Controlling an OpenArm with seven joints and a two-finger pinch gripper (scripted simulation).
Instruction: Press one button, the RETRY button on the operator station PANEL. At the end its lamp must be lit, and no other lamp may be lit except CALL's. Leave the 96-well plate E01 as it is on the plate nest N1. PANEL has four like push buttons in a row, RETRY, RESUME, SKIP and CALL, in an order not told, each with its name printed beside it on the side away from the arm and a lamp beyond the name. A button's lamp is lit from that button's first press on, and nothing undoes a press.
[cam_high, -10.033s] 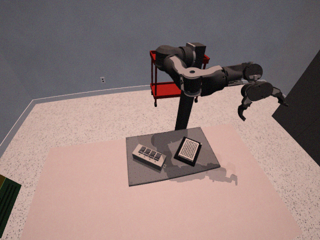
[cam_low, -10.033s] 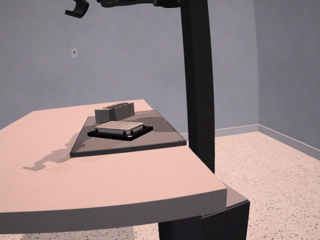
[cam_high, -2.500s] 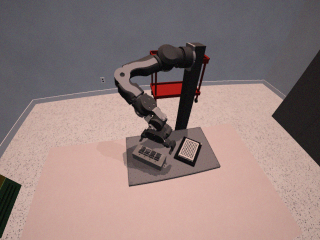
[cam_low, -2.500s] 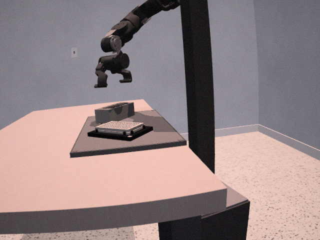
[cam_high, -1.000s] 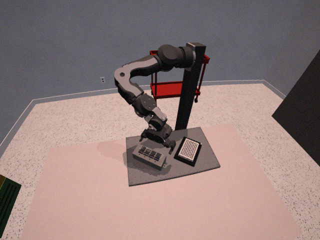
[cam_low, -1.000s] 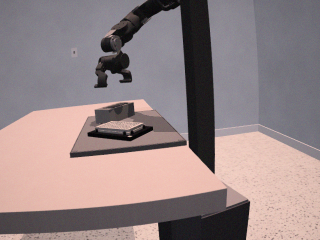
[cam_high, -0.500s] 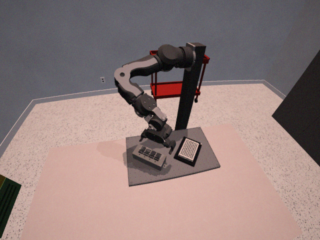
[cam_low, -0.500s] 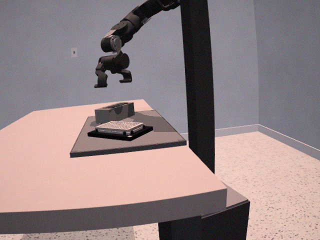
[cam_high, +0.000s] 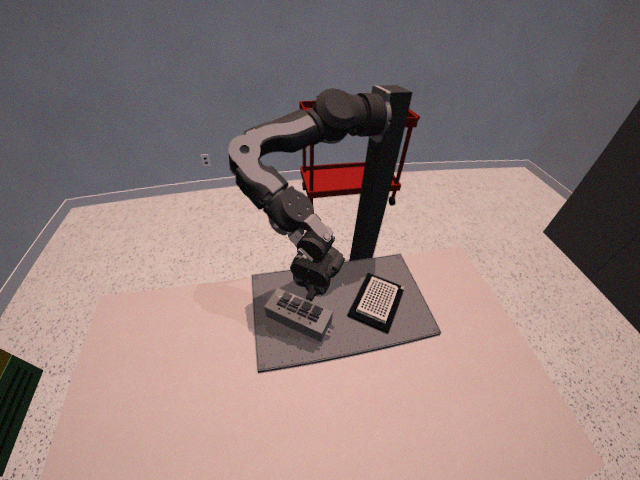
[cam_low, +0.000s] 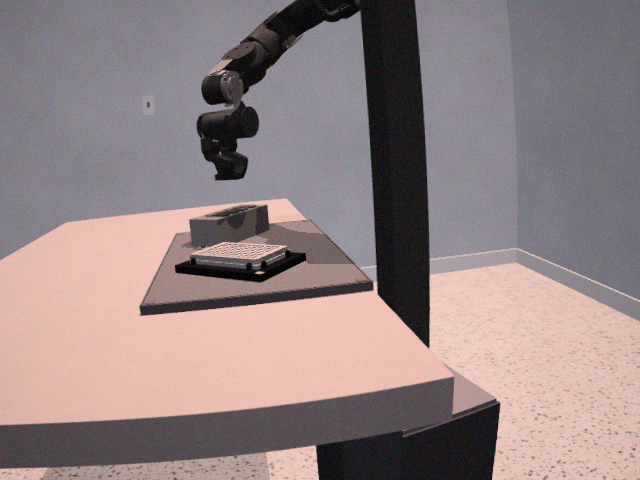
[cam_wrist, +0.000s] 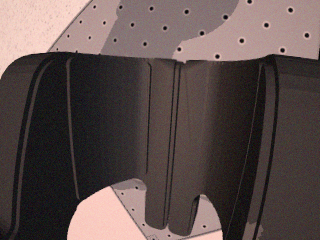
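The rigid PANEL (cam_high: 297, 311), frame centre, needed only a press; the pincer (cam_high: 311, 293) was together, empty.

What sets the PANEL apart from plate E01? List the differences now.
PANEL is a tall grey box bearing four dark buttons in a row; plate E01 is a low white grid of wells. PANEL stands straight on the grey base board; E01 rests on the black nest N1. The shut pincer hangs above PANEL, not E01. Both sit untouched.
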